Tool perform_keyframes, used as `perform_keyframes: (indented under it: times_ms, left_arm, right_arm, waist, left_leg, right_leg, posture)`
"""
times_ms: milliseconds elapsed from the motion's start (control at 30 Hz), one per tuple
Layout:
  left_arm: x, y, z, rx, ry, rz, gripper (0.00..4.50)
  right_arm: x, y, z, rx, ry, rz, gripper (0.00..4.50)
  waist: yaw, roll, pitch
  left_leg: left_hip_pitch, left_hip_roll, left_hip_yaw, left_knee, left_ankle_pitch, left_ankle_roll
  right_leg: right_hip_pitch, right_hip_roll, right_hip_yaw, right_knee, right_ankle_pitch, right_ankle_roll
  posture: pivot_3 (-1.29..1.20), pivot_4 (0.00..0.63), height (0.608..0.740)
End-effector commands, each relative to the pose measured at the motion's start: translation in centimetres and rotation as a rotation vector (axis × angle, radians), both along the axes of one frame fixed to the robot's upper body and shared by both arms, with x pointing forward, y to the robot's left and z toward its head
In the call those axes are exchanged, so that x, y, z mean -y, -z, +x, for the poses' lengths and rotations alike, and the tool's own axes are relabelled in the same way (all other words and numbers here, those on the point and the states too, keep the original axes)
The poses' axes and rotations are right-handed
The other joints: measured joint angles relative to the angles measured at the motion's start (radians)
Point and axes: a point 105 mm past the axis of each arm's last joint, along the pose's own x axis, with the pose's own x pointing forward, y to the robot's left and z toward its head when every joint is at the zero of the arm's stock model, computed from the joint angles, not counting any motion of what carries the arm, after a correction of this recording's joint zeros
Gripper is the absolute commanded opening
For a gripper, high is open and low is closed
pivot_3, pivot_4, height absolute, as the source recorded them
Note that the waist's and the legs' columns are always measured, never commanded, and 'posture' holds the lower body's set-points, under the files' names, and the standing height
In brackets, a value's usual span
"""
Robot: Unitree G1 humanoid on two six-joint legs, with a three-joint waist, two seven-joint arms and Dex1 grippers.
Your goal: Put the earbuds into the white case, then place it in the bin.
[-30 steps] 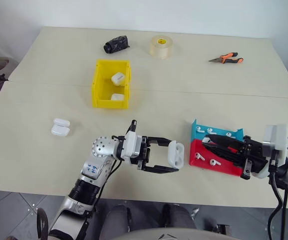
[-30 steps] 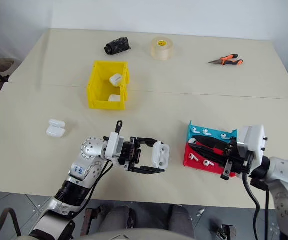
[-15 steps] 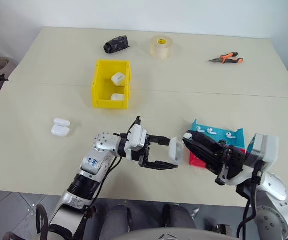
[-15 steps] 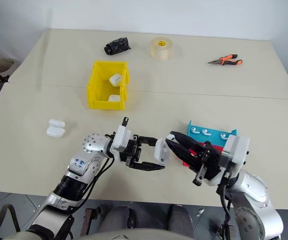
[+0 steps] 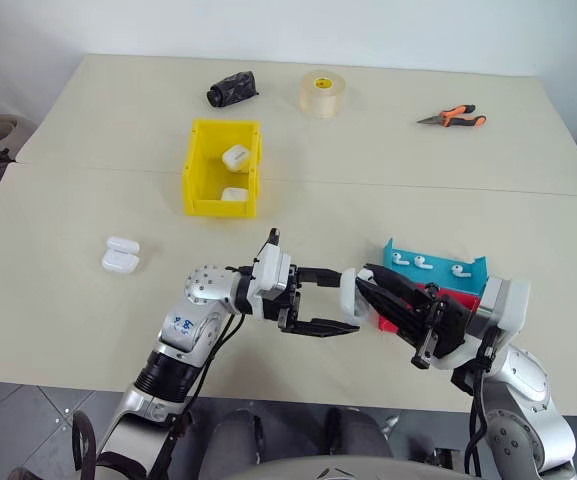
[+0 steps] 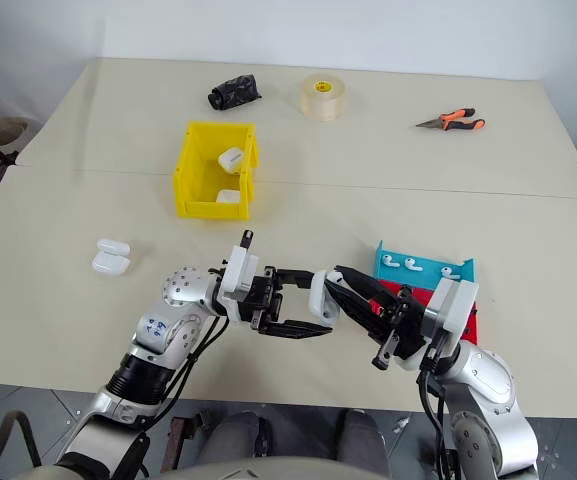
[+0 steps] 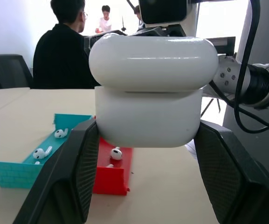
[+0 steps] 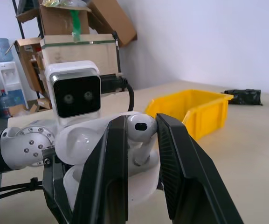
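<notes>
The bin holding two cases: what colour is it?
Bright yellow; the bin shows best in the left eye view.

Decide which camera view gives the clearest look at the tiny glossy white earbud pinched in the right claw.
The right wrist view: the tiny glossy white earbud sits close up, pinched between the right claw fingers. In both eye views the claw's black fingers mostly hide it. The left wrist view has the held white case in front of it.

Black fingers [image 7: 78, 172] clamp the white case [image 7: 150, 100].

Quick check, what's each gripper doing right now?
Left gripper: closed on the open white case.
Right gripper: closed on an earbud, at the case.
</notes>
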Motion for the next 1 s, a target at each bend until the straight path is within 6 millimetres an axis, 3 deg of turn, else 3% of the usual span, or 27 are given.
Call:
perform_keyframes:
  times_ms: [33, 500, 667, 1000]
  left_arm:
    - [0.0, -1.5, -0.6, 0.042, 0.018, -0.059, 2.71]
    - [0.0, -2.0, -0.7, 0.045, 0.028, -0.095, 2.71]
    - [0.1, -2.1, -0.7, 0.051, 0.027, -0.101, 2.71]
    - [0.1, -2.1, -0.6, 0.057, 0.025, -0.101, 2.71]
  right_arm:
    - [0.2, 0.1, 0.0, 0.010, 0.006, -0.012, 0.53]
    - [0.5, 0.9, 0.3, 0.017, 0.013, -0.046, 0.53]
    - [0.1, 1.5, 0.2, -0.070, -0.050, -0.064, 0.53]
    - [0.6, 0.2, 0.5, -0.050, -0.054, -0.059, 3.92]
  waist:
    - [0.000, 0.000, 0.000]
    - [0.000, 0.000, 0.000]
    - [0.001, 0.000, 0.000]
    - [0.001, 0.000, 0.000]
  left_leg:
    - [0.000, 0.000, 0.000, 0.000, 0.000, 0.000]
    - [0.000, 0.000, 0.000, 0.000, 0.000, 0.000]
    - [0.000, 0.000, 0.000, 0.000, 0.000, 0.000]
    - [0.000, 0.000, 0.000, 0.000, 0.000, 0.000]
  right_leg:
    - [0.000, 0.000, 0.000, 0.000, 0.000, 0.000]
    - [0.000, 0.000, 0.000, 0.000, 0.000, 0.000]
    - [0.000, 0.000, 0.000, 0.000, 0.000, 0.000]
    - [0.000, 0.000, 0.000, 0.000, 0.000, 0.000]
  posture:
    - [0.00, 0.150, 0.740]
    - [0.00, 0.150, 0.740]
    - [0.00, 0.150, 0.740]
    - [0.00, 0.150, 0.740]
